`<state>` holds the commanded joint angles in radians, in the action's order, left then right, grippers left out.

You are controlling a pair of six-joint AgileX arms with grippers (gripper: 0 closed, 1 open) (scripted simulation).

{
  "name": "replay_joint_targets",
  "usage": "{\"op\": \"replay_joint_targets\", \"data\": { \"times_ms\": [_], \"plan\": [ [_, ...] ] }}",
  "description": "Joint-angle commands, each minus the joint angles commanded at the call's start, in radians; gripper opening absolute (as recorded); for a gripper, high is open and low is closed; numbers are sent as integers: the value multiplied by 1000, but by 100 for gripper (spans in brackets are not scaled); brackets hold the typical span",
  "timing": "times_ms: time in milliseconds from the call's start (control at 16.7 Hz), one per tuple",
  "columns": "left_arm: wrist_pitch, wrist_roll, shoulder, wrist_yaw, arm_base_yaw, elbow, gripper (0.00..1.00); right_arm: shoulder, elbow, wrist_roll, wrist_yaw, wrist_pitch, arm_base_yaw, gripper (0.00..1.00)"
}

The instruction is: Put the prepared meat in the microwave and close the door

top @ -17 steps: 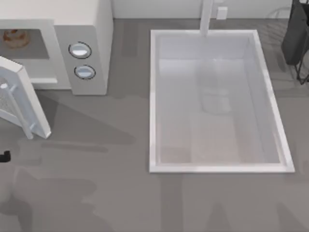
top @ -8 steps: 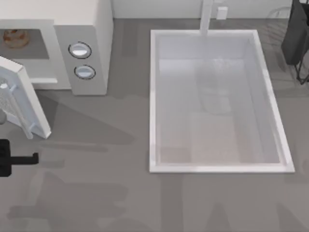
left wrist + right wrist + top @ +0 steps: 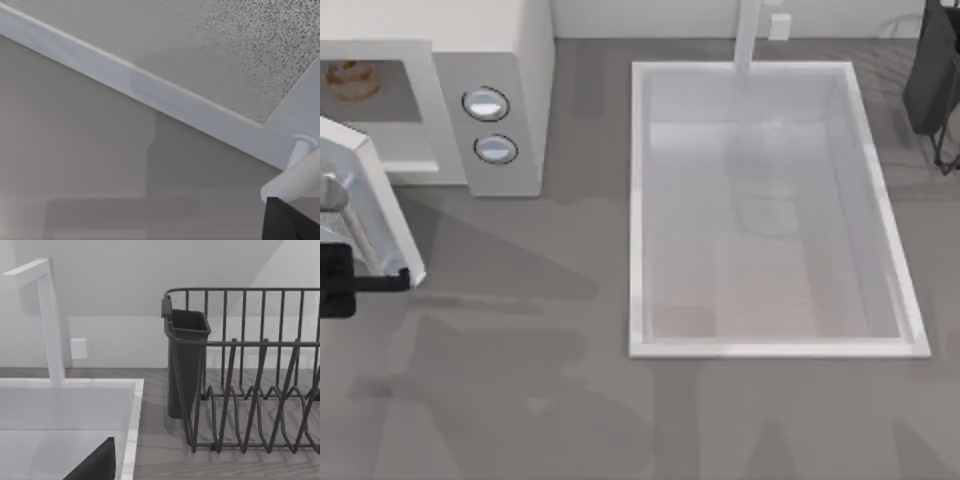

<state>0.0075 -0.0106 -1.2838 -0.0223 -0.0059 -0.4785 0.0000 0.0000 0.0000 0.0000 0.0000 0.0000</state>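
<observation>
Left gripper (image 3: 380, 282) sits at the free end of the open door (image 3: 365, 205), its dark fingers reaching in from the left edge of the top view and lying against the door's lower end; whether they are apart or closed on anything I cannot tell. From the left wrist camera the door's speckled window (image 3: 255, 45) and white frame (image 3: 150, 90) pass close by, with the handle (image 3: 295, 175) just above a dark fingertip (image 3: 287, 222).

Meat (image 3: 348, 78) rests inside the microwave (image 3: 510, 40), in the cavity behind the door, a pale lump with orange patches. Two knobs (image 3: 486, 103) sit one below the other on the grey panel, right of the cavity. Swung out from the microwave front, the door stands at an angle over the grey counter (image 3: 520, 400).

Right of the microwave lies the white sink (image 3: 638, 200), with a faucet (image 3: 748, 35) at its far rim. Beyond the sink stands a dark dish rack (image 3: 250, 390) with a cup-like holder (image 3: 186, 360). A dark part of the right arm (image 3: 97, 465) shows near the sink's corner.
</observation>
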Motion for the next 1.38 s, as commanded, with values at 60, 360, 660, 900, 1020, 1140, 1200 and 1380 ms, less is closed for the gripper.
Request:
{"op": "replay_joint_targets", "data": {
  "times_ms": [60, 360, 660, 900, 1020, 1140, 1200, 1380],
  "plan": [
    [21, 0, -62, 0, -1, -30, 0, 0, 0, 0, 0, 0, 0, 100],
    [114, 2, -263, 3, -5, -152, 0, 0, 0, 0, 0, 0, 0, 100],
    [120, 2, -272, 3, -2, -160, 0, 0, 0, 0, 0, 0, 0, 100],
    [115, 2, -347, 4, -3, -235, 0, 0, 0, 0, 0, 0, 0, 100],
    [108, 2, -439, 3, -6, -327, 0, 0, 0, 0, 0, 0, 0, 100],
    [99, 2, -529, 3, -8, -431, 0, 0, 0, 0, 0, 0, 0, 100],
    [95, 3, -566, 3, -9, -477, 0, 0, 0, 0, 0, 0, 0, 100],
    [89, 4, -636, 4, -10, -554, 0, 0, 0, 0, 0, 0, 0, 100]
  ]
}}
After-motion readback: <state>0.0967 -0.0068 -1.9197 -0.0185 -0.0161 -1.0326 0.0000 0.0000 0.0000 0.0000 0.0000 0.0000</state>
